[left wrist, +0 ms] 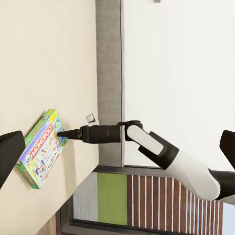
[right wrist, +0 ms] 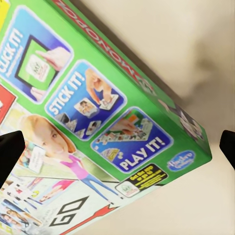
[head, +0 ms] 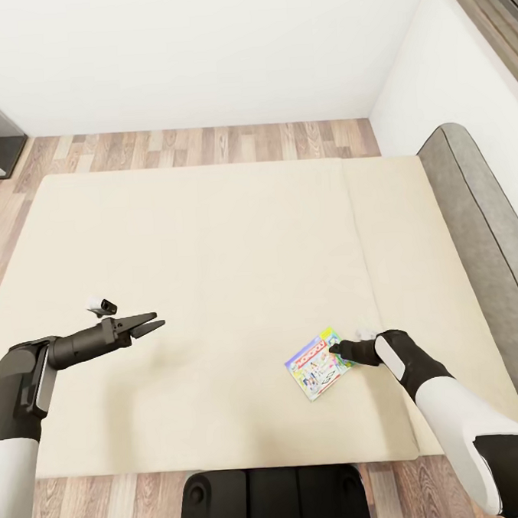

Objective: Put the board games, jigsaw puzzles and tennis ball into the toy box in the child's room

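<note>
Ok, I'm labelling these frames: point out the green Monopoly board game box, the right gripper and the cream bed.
green Monopoly board game box [head: 315, 365]: head view, lid centre.
right gripper [head: 335, 350]: head view, fingertips at box edge.
cream bed [head: 212, 239]: head view, bare mattress middle.

We're in a bedroom at home: a wide cream bed [head: 215, 292] with a grey padded headboard [head: 479, 222] against a white wall [head: 200, 48], wood plank floor [head: 198, 146] around it, and a Monopoly box [head: 317, 364] lying on the mattress.
</note>
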